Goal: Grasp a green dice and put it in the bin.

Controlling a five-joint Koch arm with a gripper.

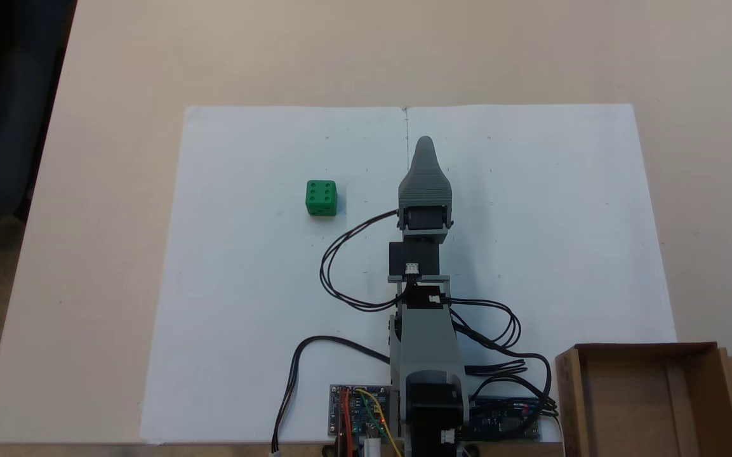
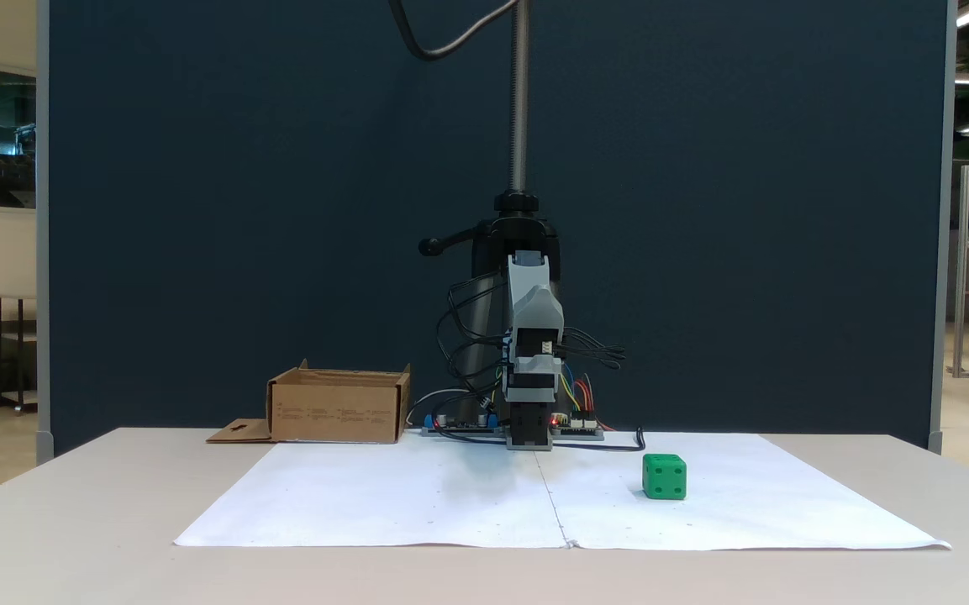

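Gripper [image 1: 425,145] above white paper [image 1: 251,317], blue partition [image 2: 240,210]

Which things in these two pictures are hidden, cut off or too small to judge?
- gripper: from above the jaws lie one over the other; in a fixed view from the front they blend with the dark arm. Open or shut cannot be told.
- bin: the lower picture edge cuts it; from the front its wall hides the inside.
- green dice: underside and far faces hidden.
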